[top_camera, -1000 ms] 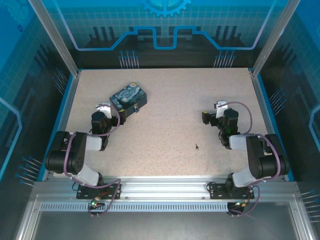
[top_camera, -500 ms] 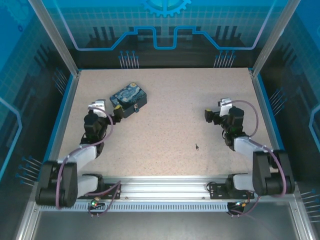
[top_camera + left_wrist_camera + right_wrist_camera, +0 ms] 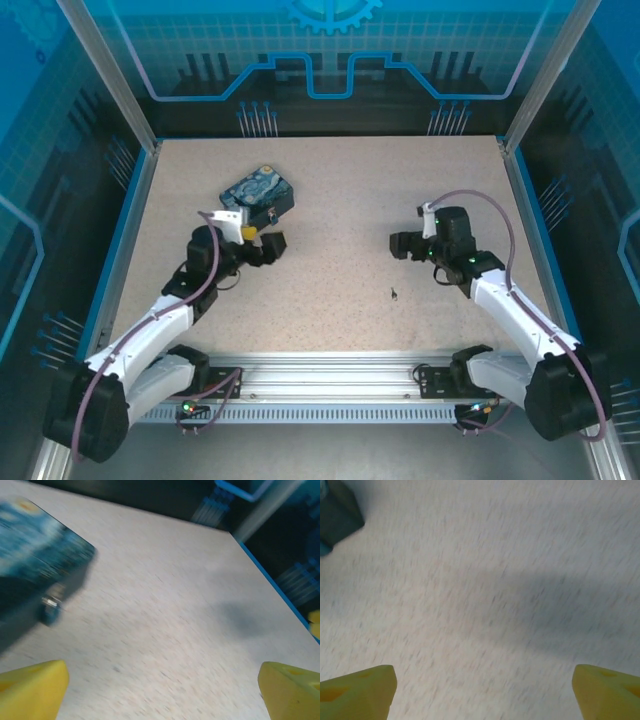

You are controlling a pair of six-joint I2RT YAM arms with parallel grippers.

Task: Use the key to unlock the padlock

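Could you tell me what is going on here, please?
A two-arm robot is to unlock the padlock at the front of the starry-print tin. Nothing is grasped yet: the left end effector hovers open just short of the tin, the right end effector hovers open over the table, and the key lies there untouched.

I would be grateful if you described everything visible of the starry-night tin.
The tin is a flat rectangular box with a swirling blue night-sky print and yellow spots on its lid and dark sides. It lies flat and skewed on the far left of the speckled table, lid seemingly shut. The small blue-grey padlock sits at its near side wall; the open left gripper is apart from it.
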